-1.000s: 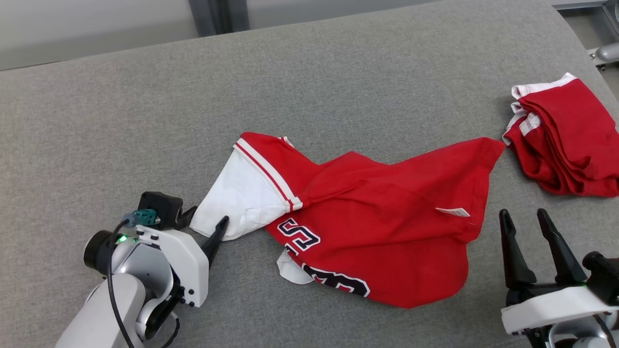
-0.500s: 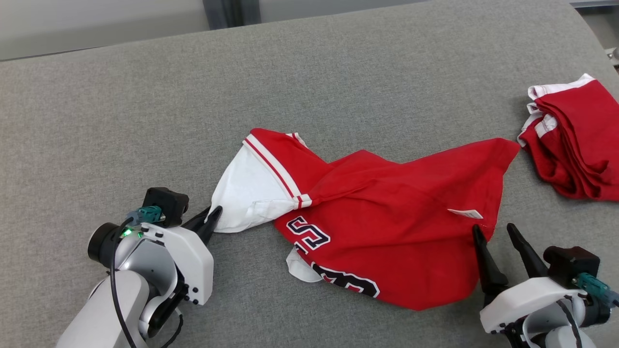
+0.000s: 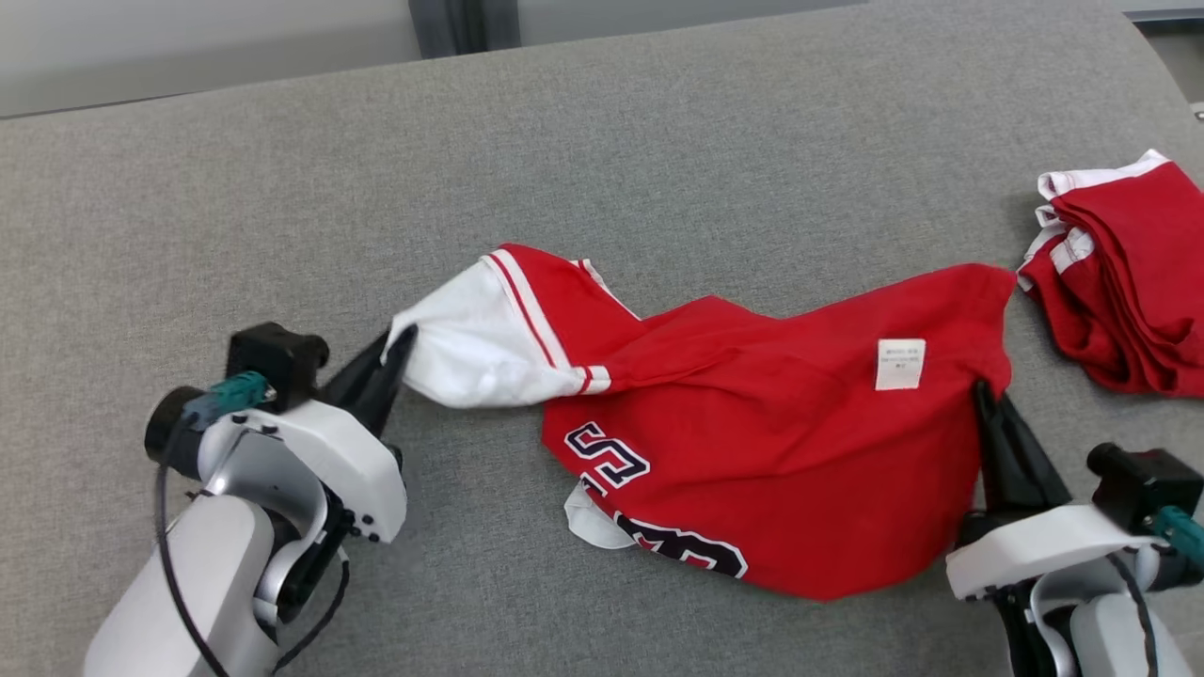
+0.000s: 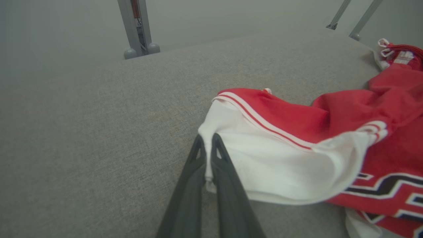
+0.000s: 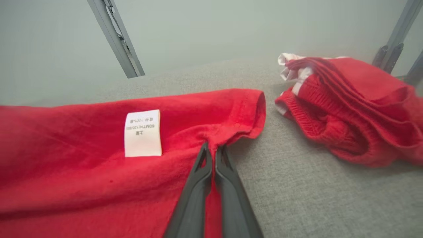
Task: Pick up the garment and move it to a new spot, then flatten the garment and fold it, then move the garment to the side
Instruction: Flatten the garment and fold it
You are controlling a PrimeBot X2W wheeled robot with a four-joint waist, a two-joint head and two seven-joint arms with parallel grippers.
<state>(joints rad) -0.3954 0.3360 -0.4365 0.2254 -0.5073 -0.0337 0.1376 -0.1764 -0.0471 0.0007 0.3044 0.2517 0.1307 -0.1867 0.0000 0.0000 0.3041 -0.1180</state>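
A red garment [image 3: 752, 442] with white sleeves, dark lettering and a white care label [image 3: 900, 364] lies crumpled on the grey padded table [image 3: 602, 169]. My left gripper [image 3: 400, 340] is shut on the tip of its white sleeve [image 3: 470, 353] at the left end. In the left wrist view the sleeve cloth [image 4: 264, 158] is pinched between the left gripper's [image 4: 207, 147] fingers. My right gripper [image 3: 984, 393] is shut on the garment's red hem at the right edge. The right wrist view shows the right gripper [image 5: 213, 152] nipping a fold of the red cloth [image 5: 82, 165] beside the label [image 5: 143, 133].
A second red and white garment [image 3: 1129, 282] lies folded in a heap at the table's right edge, close to my right gripper; it appears too in the right wrist view [image 5: 347, 109]. Metal frame posts [image 4: 137, 28] stand behind the table. Bare grey surface stretches behind and to the left.
Both grippers closed on the garment, left on the white sleeve, right on the red hem. The sleeve tip and right edge have lifted and the label has flipped up. The camera shifted slightly.
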